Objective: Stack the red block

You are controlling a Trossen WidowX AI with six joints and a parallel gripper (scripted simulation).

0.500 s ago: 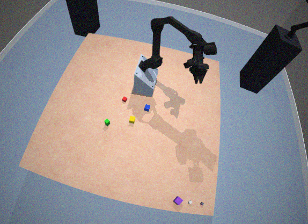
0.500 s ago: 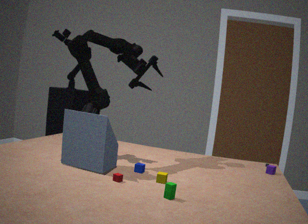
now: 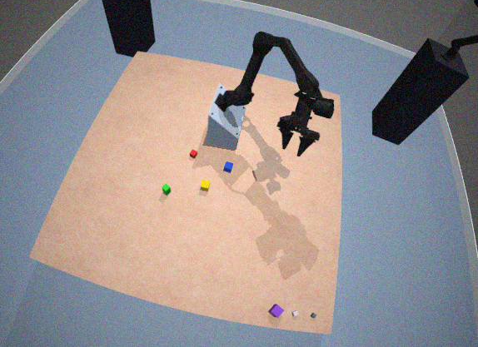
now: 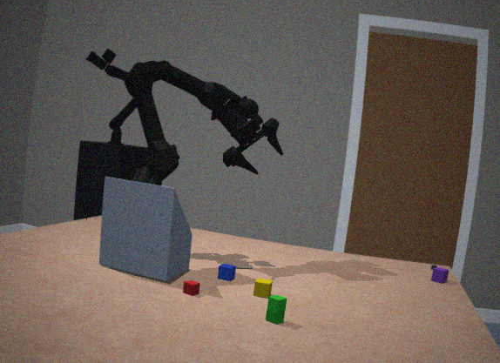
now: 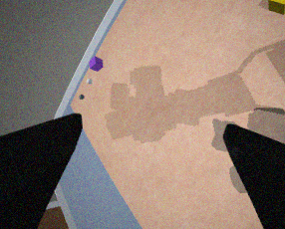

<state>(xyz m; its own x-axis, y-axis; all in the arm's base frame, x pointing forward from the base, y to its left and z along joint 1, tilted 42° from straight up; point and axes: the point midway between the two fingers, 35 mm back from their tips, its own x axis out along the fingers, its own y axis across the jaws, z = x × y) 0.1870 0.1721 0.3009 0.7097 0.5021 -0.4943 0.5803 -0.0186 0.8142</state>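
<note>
Red block [image 3: 193, 153] [image 4: 191, 288] seen overhead at nine o'clock from the gripper [image 3: 291, 151] [image 4: 270, 164] [image 5: 153, 122]!
Jaws are spread, empty; its sides should be straddled squarely.

The black, jointed robot arm [image 3: 251, 70] [image 4: 152, 112] rose from its sloped grey base block, which served as the landmark. Its upper link climbed above the block to a sharply bent elbow, and the forearm stretched out and downward past the block's side. At its end, the black two-fingered parallel-jaw gripper [image 3: 291, 152] [image 4: 270, 164] [image 5: 155, 125] hung in the air, higher than the block and well apart from it. Its tapering fingers were tilted downward, spread wide, with nothing between them. Both fingertips showed in the wrist view.
</note>
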